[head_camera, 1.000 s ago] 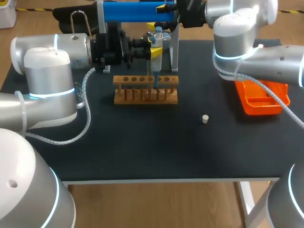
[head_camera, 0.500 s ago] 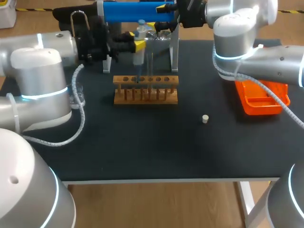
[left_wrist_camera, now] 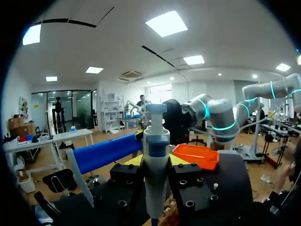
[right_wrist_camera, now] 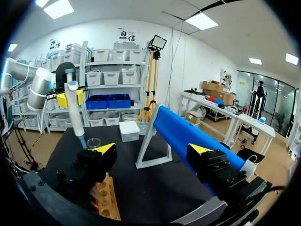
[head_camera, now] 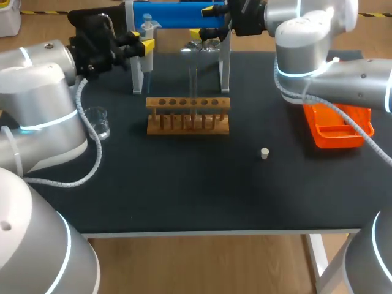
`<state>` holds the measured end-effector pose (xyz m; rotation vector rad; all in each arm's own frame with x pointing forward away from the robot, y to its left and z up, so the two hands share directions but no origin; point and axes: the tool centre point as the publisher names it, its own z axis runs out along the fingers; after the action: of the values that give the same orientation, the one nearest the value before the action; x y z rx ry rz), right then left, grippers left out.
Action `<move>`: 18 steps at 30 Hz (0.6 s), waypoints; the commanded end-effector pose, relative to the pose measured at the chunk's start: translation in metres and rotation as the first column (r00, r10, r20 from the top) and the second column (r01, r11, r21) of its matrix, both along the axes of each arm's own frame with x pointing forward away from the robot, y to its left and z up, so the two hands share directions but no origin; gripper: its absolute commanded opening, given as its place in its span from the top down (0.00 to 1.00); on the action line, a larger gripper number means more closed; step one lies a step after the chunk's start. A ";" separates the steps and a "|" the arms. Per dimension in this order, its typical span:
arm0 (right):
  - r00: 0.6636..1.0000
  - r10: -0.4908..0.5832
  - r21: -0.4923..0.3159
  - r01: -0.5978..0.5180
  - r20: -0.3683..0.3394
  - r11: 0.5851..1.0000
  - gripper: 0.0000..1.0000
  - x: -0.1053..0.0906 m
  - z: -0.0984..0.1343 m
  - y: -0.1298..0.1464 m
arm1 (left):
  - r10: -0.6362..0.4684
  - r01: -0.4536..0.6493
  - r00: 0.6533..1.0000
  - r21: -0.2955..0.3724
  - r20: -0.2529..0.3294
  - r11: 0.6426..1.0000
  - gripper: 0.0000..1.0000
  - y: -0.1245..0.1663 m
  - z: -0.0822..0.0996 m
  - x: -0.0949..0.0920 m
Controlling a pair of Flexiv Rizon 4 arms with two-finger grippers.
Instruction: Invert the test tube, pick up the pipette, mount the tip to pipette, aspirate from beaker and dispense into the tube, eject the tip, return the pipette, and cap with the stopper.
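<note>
The left end effector (head_camera: 142, 41) is clenched on the upright pipette (head_camera: 147, 61) above the tabletop's (head_camera: 184, 184) far-left part. The right end effector (right_wrist_camera: 153, 150) hangs released at the far edge. The test tube (head_camera: 195, 81) stands in the wooden rack (head_camera: 188, 122) mid-tabletop, the beaker (head_camera: 98, 121) near the left edge, and the stopper (head_camera: 264, 153) right of centre.

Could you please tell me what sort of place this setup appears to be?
Probably a robotics lab's chemistry bench: a pipette in the left gripper, a wooden test tube rack and a glass beaker on the black table.
</note>
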<state>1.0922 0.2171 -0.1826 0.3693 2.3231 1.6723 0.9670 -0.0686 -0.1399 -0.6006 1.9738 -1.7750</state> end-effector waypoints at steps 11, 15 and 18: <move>1.000 -0.001 -0.001 0.001 0.000 1.000 0.00 -0.001 0.000 -0.001 | 0.201 -0.201 0.979 -0.027 -0.012 0.979 1.00 0.008 -0.005 0.052; 1.000 -0.001 -0.001 0.001 0.000 1.000 0.00 -0.001 0.000 -0.001 | 0.266 -0.267 0.964 -0.024 -0.025 0.963 1.00 0.010 -0.005 0.065; 1.000 -0.001 -0.001 0.001 0.000 1.000 0.00 -0.001 0.000 -0.001 | 0.311 -0.312 0.950 -0.020 -0.034 0.950 1.00 0.010 -0.005 0.074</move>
<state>1.0922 0.2171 -0.1827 0.3693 2.3228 1.6726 1.0301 -0.0472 -0.1437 -0.8289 1.8355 -1.6715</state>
